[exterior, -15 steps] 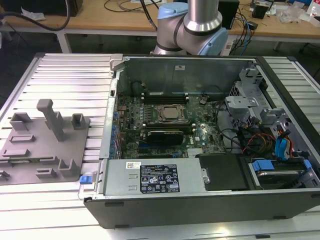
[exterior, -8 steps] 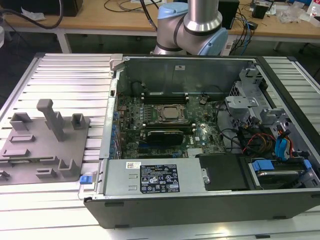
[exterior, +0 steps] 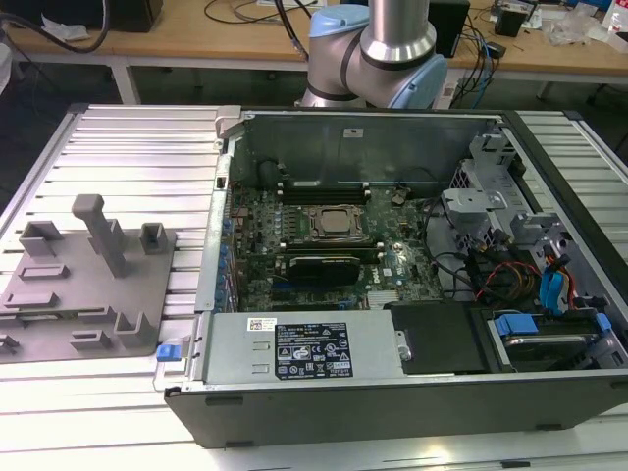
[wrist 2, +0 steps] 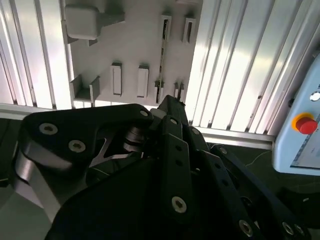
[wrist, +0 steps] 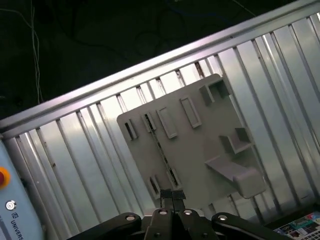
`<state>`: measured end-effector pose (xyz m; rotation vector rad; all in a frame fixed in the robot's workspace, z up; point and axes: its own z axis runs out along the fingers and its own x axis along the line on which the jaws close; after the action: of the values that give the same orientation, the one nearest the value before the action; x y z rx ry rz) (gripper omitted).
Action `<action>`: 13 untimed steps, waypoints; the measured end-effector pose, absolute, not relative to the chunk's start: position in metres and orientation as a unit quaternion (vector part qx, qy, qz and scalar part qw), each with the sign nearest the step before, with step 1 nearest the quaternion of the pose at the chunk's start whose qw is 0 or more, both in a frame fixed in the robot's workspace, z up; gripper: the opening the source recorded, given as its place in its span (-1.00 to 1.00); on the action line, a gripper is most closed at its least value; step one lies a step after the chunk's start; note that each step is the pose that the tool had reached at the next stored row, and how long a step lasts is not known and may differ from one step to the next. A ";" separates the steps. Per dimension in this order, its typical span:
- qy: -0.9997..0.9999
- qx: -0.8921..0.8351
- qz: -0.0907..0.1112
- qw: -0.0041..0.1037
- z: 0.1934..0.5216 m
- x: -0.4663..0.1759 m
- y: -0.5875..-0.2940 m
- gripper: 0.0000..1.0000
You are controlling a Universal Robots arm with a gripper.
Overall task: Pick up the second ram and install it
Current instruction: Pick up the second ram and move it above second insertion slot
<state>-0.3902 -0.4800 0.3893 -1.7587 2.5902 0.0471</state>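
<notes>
Ram (wrist: 160,146) in tray (wrist: 200,145), just beyond fingers (wrist: 167,196).

Table (exterior: 128,147) is silver w/ a ribbed stripe pattern; fixture plate (exterior: 59,304) is plain mid-grey. PC case (exterior: 392,402) is black, motherboard (exterior: 257,235) green, clip (exterior: 169,350) blue, cables (exterior: 505,275) orange-red. Gripper (wrist: 172,194) is matt black w/ silver screws; arm (exterior: 392,29) is silver w/ pale-blue joints, and pendant (wrist 2: 300,145) is pale blue w/ a red button (wrist 2: 305,123).
</notes>
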 end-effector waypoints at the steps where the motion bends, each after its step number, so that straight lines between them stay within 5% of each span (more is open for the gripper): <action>1: 0.825 -0.565 0.015 0.005 0.389 -0.390 -0.480 -0.79; 13: 0.774 -0.633 0.015 0.004 0.389 -0.390 -0.480 -0.79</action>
<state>-0.3902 -0.4800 0.3894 -1.9845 2.4251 0.0484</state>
